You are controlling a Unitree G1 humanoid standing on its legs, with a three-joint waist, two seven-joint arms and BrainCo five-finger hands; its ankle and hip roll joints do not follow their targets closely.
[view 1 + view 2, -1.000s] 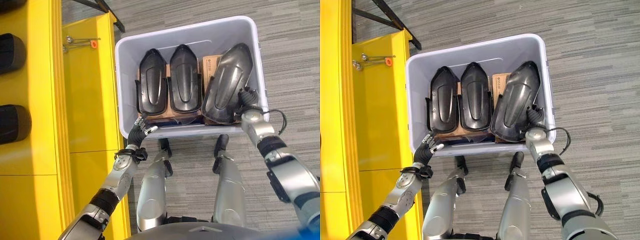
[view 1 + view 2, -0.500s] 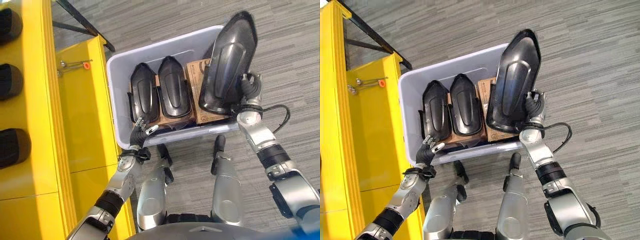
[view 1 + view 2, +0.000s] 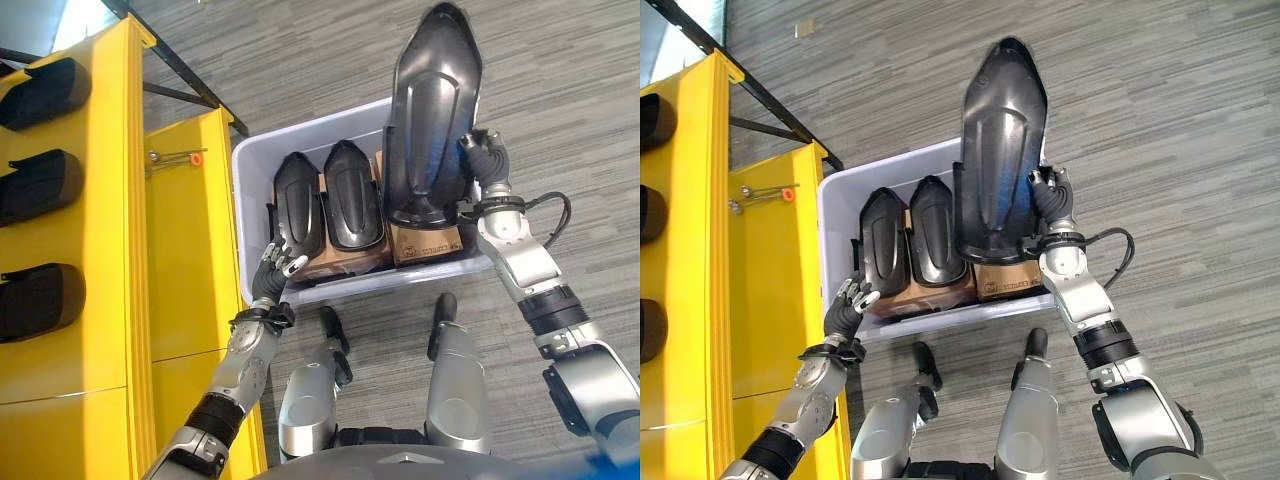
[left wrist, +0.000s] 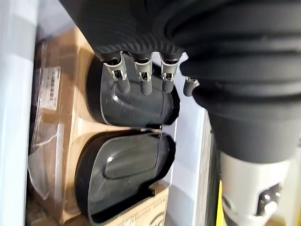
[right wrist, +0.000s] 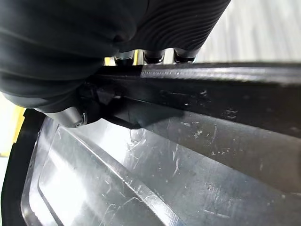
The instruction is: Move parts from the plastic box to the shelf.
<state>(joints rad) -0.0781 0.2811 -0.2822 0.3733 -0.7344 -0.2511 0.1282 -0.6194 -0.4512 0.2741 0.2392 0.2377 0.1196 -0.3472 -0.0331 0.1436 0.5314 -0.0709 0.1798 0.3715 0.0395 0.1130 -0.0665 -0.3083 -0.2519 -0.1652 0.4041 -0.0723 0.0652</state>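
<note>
Black plastic parts are what the task turns on, and one of them (image 3: 432, 110) is lifted clear above the plastic box (image 3: 252, 180), held nearly upright by the right hand (image 3: 485, 165), whose fingers and thumb curl round its edge on the side away from the shelf. In the right wrist view the fingers (image 5: 150, 55) hook over the part's rim while the thumb presses beneath. Two more parts (image 3: 298, 205) (image 3: 353, 195) lie side by side in the box, on cardboard (image 3: 425, 242), just ahead of the left hand (image 3: 277, 268). That hand hovers over the box's near corner with its fingers loosely spread, holding nothing. Beyond the left hand stands the yellow shelf (image 3: 100, 200), where three black parts (image 3: 45, 92) already sit. By my reading the job is about midway: the raised part needs carrying across to the shelf, then the two in the box follow.
</note>
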